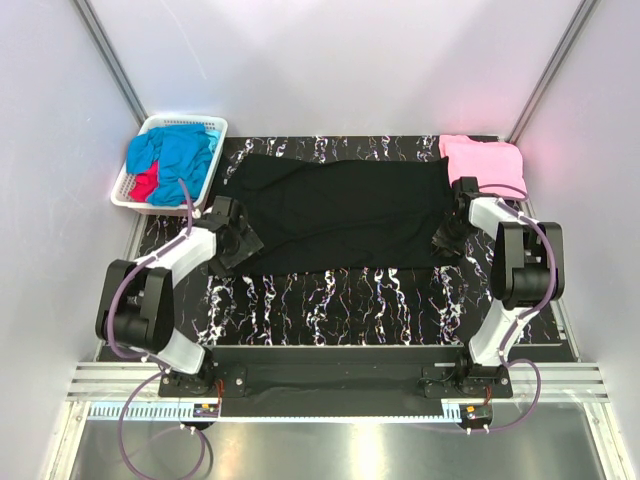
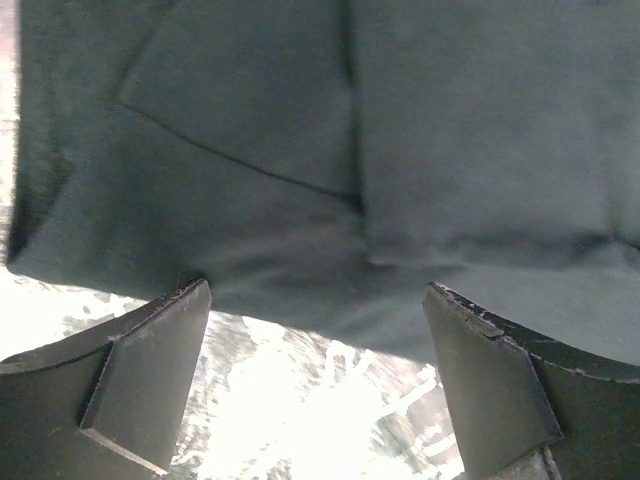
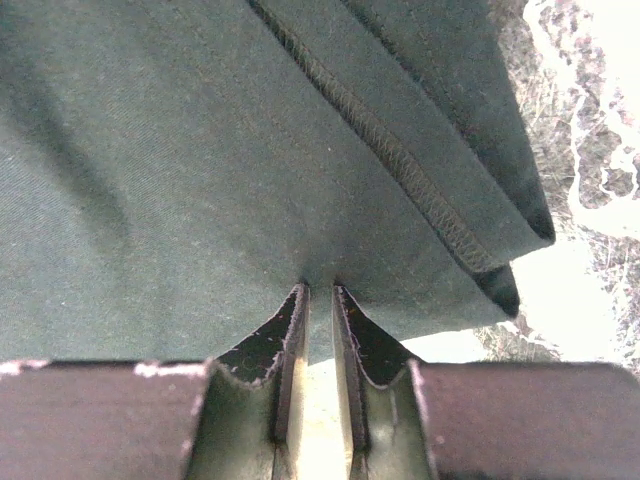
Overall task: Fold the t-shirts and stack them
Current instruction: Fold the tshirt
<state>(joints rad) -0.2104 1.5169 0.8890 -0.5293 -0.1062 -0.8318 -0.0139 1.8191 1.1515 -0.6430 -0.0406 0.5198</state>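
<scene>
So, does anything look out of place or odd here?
Nothing spilled or damaged. One mismatch: the right gripper is shut on the black shirt, while the left gripper is open at the other end, holding nothing.

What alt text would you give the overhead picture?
A large black t-shirt lies spread across a dark marbled table, the left gripper and right gripper at its ends. A white basket holding a blue t-shirt and a red t-shirt sits far left, a pink t-shirt far right.

White basket (image 1: 190,121), black marbled table (image 1: 340,300)
</scene>
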